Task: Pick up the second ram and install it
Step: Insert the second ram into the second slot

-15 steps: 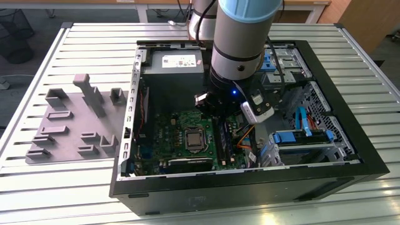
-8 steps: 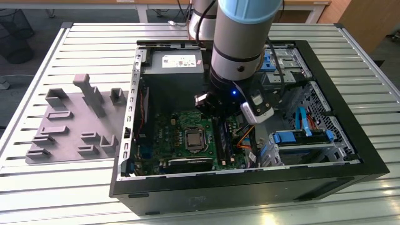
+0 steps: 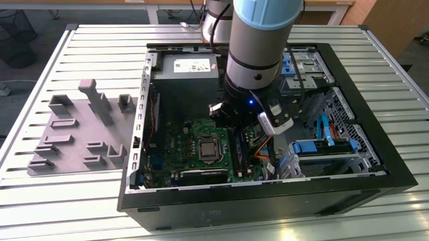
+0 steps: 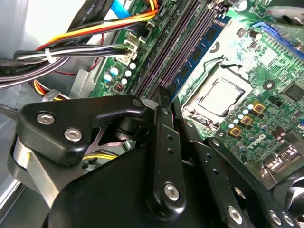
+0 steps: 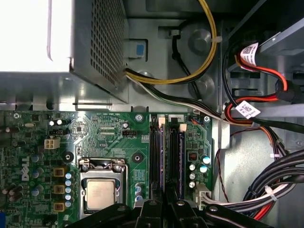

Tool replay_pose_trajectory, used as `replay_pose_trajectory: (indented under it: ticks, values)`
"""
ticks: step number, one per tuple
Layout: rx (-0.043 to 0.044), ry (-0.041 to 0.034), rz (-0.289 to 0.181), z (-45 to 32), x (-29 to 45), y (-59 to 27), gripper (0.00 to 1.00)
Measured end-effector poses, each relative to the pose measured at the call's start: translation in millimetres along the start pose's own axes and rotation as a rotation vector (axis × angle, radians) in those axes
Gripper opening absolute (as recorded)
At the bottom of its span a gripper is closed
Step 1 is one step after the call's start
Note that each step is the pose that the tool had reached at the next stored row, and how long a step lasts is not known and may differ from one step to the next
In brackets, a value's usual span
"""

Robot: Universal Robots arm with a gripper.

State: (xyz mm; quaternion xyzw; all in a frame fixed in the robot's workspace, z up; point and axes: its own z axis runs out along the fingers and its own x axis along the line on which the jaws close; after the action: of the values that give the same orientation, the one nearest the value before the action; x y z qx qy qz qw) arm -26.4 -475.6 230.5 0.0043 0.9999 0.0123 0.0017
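The arm reaches straight down into the computer case (image 3: 375, 165), its gripper (image 4: 166, 97) closed, fingertips down among the memory slots (image 5: 167, 156).

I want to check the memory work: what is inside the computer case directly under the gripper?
Under the gripper lie the black memory slots on the green motherboard, beside the processor socket. The gripper's black linkage covers one end of the slots.
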Motion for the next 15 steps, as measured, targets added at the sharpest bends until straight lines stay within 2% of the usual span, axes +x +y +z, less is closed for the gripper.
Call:
replay_pose_trajectory:
  ticks: [15]
  values:
    - [-0.0001,-0.0002,0.006,9.1,0.0,-3.6,0.14]
